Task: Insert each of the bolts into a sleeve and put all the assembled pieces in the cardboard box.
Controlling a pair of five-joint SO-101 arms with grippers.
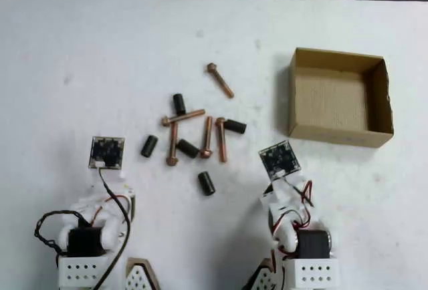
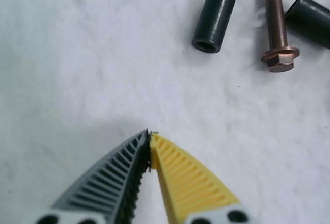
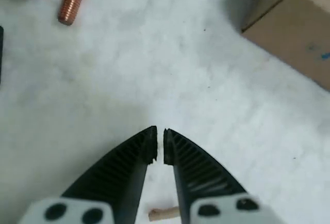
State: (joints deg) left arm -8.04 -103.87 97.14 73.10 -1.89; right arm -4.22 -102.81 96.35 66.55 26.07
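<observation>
Several copper bolts, such as one (image 1: 220,80) lying apart at the back, and several black sleeves, such as one (image 1: 206,183) nearest the arms, lie scattered mid-table. None of the bolts is in a sleeve. The open cardboard box (image 1: 340,127) stands at the right with nothing inside. My left gripper (image 2: 149,135) is shut and holds nothing, hovering short of a sleeve (image 2: 214,20) and a bolt (image 2: 276,22). My right gripper (image 3: 160,142) is shut on nothing too, over bare table between a bolt's threaded end (image 3: 72,1) and the box corner (image 3: 294,33).
Both arms sit at the near table edge, the left arm (image 1: 100,203) and the right arm (image 1: 294,223). Another sleeve (image 2: 309,20) lies beside the bolt's head. A small tan scrap (image 3: 164,214) lies on the table under the right gripper.
</observation>
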